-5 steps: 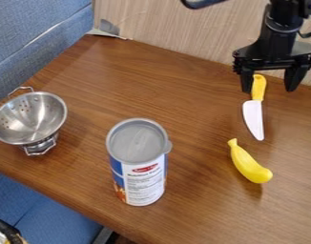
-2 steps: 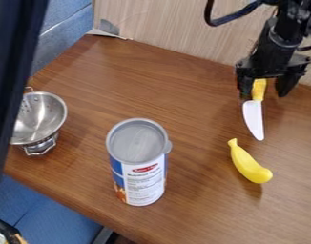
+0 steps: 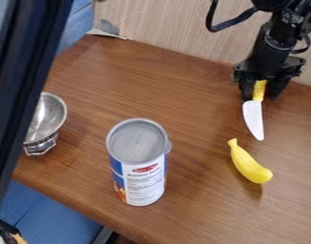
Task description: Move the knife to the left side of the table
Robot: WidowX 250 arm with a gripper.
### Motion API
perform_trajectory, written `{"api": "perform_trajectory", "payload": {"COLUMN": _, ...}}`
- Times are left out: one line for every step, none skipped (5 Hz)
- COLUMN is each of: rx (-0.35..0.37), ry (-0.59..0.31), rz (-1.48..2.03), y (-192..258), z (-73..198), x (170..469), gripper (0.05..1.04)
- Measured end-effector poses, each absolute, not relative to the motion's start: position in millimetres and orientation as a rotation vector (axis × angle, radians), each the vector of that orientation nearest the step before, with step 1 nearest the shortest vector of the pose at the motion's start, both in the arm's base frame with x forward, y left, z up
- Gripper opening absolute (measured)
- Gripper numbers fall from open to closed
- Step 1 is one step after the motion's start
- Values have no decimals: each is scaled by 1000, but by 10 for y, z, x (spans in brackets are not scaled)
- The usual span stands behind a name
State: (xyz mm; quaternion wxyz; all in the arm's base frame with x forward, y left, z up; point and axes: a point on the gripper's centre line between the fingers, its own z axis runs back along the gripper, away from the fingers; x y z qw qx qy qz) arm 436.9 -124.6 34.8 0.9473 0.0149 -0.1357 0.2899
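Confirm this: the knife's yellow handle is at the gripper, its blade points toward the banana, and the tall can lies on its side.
One part is wrong: the can stands upright, as the camera view shows. The knife does have its yellow handle at the gripper and its blade toward the banana.

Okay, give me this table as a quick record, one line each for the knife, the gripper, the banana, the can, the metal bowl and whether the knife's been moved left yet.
knife: right side of the view, white blade toward the camera, yellow handle toward the wall
gripper: at the knife's handle
banana: on the table, nearer the camera than the knife
can: upright, gray lid, left of the banana
metal bowl: far left, partly hidden by a dark object
knife moved left: not yet
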Motion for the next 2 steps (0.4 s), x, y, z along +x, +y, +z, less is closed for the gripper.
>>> {"api": "perform_trajectory", "payload": {"rx": 36, "ry": -287, "rz": 594, "y": -1232, "z": 353, "x": 4380, "gripper": 386}}
{"api": "perform_trajectory", "payload": {"rx": 39, "ry": -274, "rz": 594, "y": -1228, "z": 321, "x": 4344, "gripper": 362}}
